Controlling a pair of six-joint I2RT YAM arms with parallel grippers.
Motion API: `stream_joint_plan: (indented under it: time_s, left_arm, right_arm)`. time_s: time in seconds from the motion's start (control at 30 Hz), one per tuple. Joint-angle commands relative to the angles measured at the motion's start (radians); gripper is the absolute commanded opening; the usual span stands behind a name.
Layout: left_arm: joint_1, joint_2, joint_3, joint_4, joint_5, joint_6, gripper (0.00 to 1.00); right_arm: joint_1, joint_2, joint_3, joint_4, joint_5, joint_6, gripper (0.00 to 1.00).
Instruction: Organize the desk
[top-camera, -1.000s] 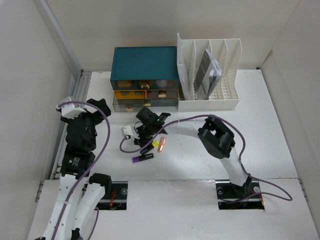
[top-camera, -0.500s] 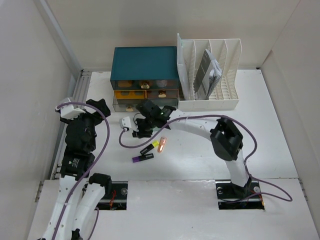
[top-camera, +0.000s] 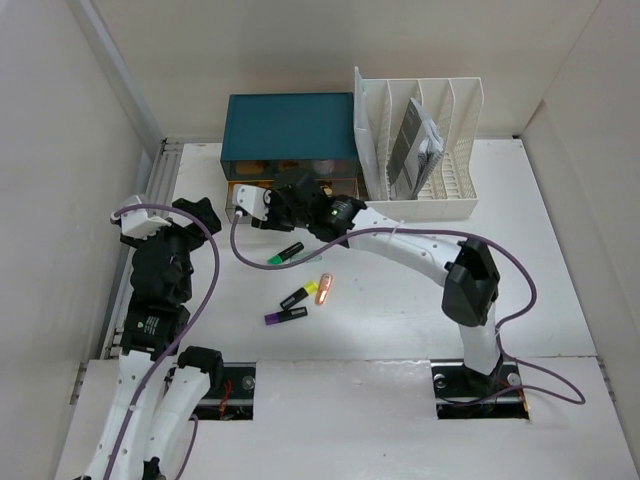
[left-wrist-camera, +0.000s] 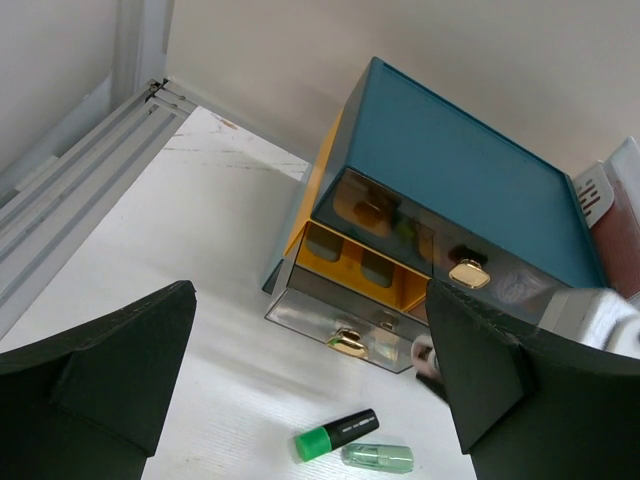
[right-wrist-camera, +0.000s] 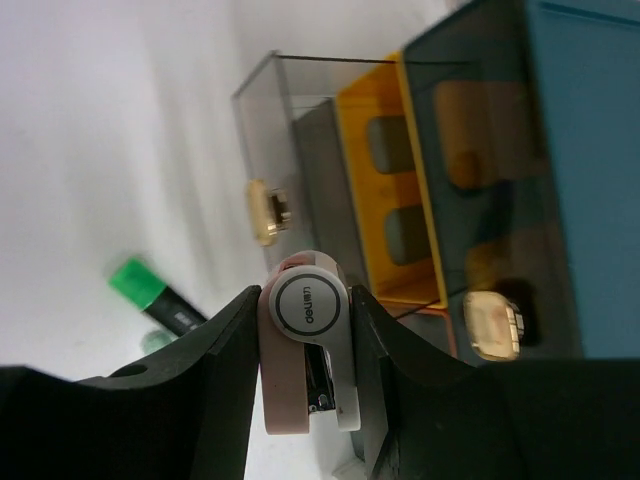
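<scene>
White surface (top-camera: 400, 310), walled in white, carries a teal drawer box (top-camera: 290, 125) at its far side, with a white slotted file rack (top-camera: 465, 190) just beside it on the right. The box's lowest drawer stands out a little. The right tool (right-wrist-camera: 305, 340) reaches in front of the drawers, its jaws pinching a small pink-and-white stationery piece (right-wrist-camera: 305, 300) stamped "deli"; what kind of item it is I cannot tell. The left tool (left-wrist-camera: 308, 295) hovers over the left part of the surface, fingers spread wide with nothing between them. A green highlighter (top-camera: 285, 253) lies near the drawers. Closer to the arm bases, a yellow highlighter (top-camera: 295, 297), an orange highlighter (top-camera: 324, 288) and a purple highlighter (top-camera: 285, 316) lie close together.
</scene>
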Motion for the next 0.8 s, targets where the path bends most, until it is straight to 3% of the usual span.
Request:
stream_joint_plan:
  time_s: [0.0,0.43,0.77]
  left_arm:
    - [0.001,-0.002,-0.01,0.031,-0.004,-0.006,0.97]
    - [0.001,-0.002,-0.01,0.031,-0.004,0.003,0.97]
    - [0.001,-0.002,-0.01,0.031,-0.004,0.003,0.97]
  right_arm:
    - [0.002,0.032,0.05,0.16,0.177,0.044,0.21]
    - [-0.078,0.184,0.241,0.157,0.217,0.017,0.21]
    - [-0.078,0.228,0.285,0.111,0.137,0.044,0.33]
